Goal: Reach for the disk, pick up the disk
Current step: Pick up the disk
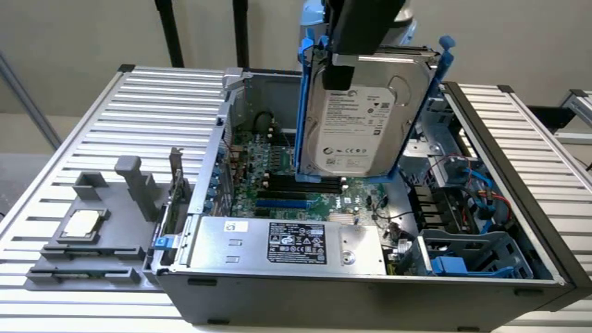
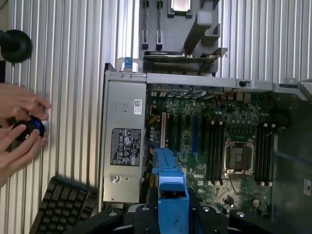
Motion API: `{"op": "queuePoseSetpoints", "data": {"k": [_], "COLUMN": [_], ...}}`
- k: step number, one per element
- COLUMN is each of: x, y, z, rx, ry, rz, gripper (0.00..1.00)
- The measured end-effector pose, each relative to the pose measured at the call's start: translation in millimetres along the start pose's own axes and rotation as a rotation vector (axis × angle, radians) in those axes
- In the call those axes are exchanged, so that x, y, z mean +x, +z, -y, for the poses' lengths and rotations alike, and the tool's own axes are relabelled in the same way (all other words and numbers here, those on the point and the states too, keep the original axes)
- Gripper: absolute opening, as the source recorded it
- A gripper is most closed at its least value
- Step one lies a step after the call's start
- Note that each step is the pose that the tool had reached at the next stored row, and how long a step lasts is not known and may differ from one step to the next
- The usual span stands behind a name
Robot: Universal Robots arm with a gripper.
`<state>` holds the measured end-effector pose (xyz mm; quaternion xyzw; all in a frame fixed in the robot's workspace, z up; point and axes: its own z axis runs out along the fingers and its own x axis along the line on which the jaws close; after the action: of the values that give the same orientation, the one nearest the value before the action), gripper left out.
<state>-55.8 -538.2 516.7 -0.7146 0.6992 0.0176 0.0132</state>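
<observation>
We judge the pick-up as good as done: the disk (image 1: 356, 114) hangs upright in the air above the open computer case (image 1: 370, 284), its white label facing the exterior camera and its blue rails (image 1: 303, 104) running down both long edges, with nothing beneath it touching it. The gripper (image 1: 370, 38) comes down from above and pinches the disk at its top edge, its dark body covering the upper middle of the drive; in the wrist view we see the gripper's black base with the blue rail (image 2: 170, 187) of the drive clamped between the jaws, pointing away over the board. So the reach and the grasp are behind us, and little seems left of the task beyond carrying the lift clear. The case lies open on the slatted metal table (image 1: 138, 104). Inside it we see the green motherboard (image 1: 306, 191) with its row of dark memory slots, the big grey power supply box (image 1: 287, 243) with a black label along the near wall, and blue drive cages (image 1: 467, 253) with red and blue cables toward the exterior view's right. Beside the case, on the exterior view's left, a grey fixture (image 1: 93, 236) holds a small square silvery chip (image 1: 82, 223). In the wrist view a person's hands (image 2: 19, 131) rest on a round dark knob at the table edge, near a black keyboard (image 2: 63, 204).
</observation>
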Motion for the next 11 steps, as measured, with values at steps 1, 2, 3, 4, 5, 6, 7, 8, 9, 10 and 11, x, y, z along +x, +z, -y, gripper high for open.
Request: {"op": "queuePoseSetpoints", "data": {"k": [1, 2, 3, 4, 5, 6, 7, 8, 9, 10, 11], "x": [1.7, 3.2, 4.8, 6.2, 7.7, 9.2, 10.7, 12.0, 13.4, 14.8, 16.2], "y": [-0.1, -0.2, -0.3, -0.3, -0.5, -0.6, -0.6, -0.7, -0.8, -0.9, -1.0], "z": [4.5, 9.0, 13.4, 17.8, 22.3, 27.2, 31.7, 36.2, 40.6, 45.1, 49.7], "rx": [0.0, 0.0, 0.0, 0.0, 0.0, 0.0, 0.0, 0.0, 0.0, 0.0, 0.0], "ry": [0.0, 0.0, 0.0, 0.0, 0.0, 0.0, 0.0, 0.0, 0.0, 0.0, 0.0], "rz": [0.0001, 0.0001, 0.0002, 0.0003, 0.0003, 0.0003, 0.0005, 0.0005, 0.0005, 0.0006, 0.0007], "gripper": [0.33, 0.33, 0.33, 0.33, 0.33, 0.33, 0.33, 0.33, 0.33, 0.33, 0.33]}}
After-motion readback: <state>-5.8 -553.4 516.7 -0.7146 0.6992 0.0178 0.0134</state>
